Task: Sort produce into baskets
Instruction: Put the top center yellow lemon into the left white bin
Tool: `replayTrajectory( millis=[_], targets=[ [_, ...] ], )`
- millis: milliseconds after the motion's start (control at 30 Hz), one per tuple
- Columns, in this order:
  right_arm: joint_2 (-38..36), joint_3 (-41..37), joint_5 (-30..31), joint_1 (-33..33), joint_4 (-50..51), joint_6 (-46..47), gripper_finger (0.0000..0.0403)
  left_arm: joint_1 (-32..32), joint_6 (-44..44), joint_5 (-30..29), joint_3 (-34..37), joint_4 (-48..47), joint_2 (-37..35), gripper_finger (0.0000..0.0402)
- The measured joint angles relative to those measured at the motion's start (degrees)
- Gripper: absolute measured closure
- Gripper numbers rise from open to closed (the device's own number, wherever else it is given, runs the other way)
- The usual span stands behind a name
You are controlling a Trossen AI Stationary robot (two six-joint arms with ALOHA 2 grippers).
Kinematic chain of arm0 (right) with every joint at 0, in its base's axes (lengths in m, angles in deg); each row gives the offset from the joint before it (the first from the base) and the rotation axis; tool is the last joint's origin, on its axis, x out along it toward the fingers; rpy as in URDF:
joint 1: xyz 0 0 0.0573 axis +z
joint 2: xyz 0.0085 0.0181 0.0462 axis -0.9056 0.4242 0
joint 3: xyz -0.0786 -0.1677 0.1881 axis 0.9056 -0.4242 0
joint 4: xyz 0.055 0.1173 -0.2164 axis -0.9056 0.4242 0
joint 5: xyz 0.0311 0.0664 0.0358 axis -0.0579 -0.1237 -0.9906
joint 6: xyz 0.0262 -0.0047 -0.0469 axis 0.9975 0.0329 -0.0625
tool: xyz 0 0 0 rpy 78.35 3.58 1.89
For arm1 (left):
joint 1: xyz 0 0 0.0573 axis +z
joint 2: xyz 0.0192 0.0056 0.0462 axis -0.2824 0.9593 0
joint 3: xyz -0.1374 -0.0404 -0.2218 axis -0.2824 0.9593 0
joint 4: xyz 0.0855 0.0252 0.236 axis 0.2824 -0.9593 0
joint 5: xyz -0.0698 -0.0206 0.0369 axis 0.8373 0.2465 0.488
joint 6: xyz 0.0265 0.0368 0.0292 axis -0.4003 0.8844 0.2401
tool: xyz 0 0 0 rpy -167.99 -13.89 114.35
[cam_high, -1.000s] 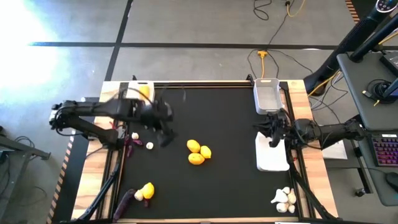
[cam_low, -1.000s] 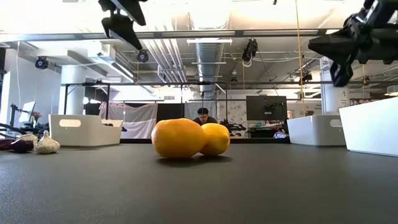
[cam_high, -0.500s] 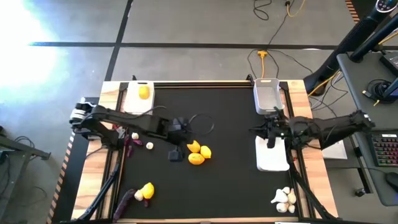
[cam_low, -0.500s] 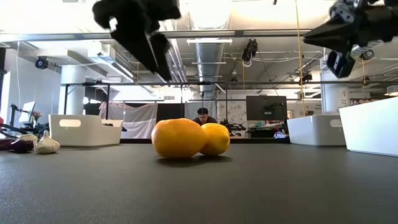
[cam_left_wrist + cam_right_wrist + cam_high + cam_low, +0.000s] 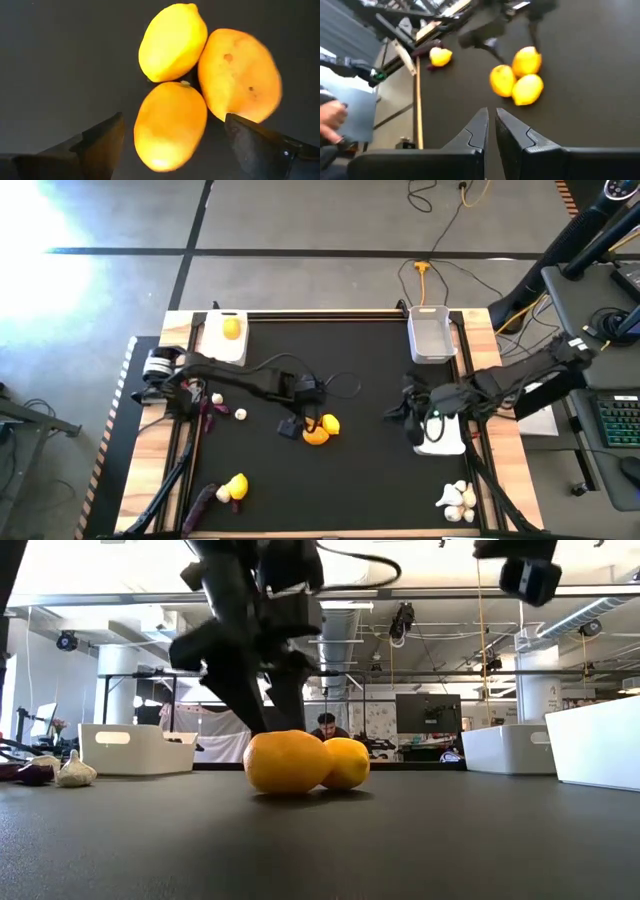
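We read this as the pick step for the citrus cluster at the middle of the tabletop point(image 5: 380, 480). Our left end effector point(image 5: 170, 145) hangs over the three touching fruits with its fingers point(image 5: 102, 140) spread wide, and the nearest lemon point(image 5: 170, 125) lies between them, not yet gripped. Just beyond it sit a second lemon point(image 5: 172, 40) and the orange fruit point(image 5: 240, 75), both touching it. Our right end effector point(image 5: 491, 132), fingers together and holding nothing, waits off to the cluster's far side, near a white basket point(image 5: 440, 435).

Next, we judge, the left arm should lower until the fingers straddle the near lemon alone, then close. The neighbours crowd it, so a finger may nudge the orange fruit. The basket with a lemon in it point(image 5: 222, 340) lies well behind the left end effector.
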Motion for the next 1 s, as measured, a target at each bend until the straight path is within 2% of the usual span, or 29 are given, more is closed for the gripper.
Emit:
replayTrajectory(
  millis=[167,500,633,800,900,1000],
  targets=[
    [6.86,5.34,0.14,3.36,0.83,0.69,0.0376,0.42,2.83,0.02,-0.02,0.1,2.37,0.0077],
    [16.83,12.28,0.02,4.98,0.88,0.79,0.0376,0.44,4.72,0.09,-0.02,1.59,5.13,0.0084],
    [18.88,15.08,-0.12,5.4,3.32,0.6,0.0376,0.46,3.61,0.13,-0.02,1.51,6.06,0.0108],
    [20.06,18.5,0.1,5.51,9.23,-0.12,0.0376,0.5,1.48,-0.04,0.0,1.42,5.79,0.016],
    [20.07,20.01,0.14,5.49,11.47,-0.73,0.0376,0.68,-0.78,-0.07,0.0,-0.08,4.23,0.0183],
    [19.56,21.02,0.14,5.49,12.48,-0.93,0.0376,0.72,-3.87,-0.04,0.09,-2.89,0.59,0.0187]
  ],
)
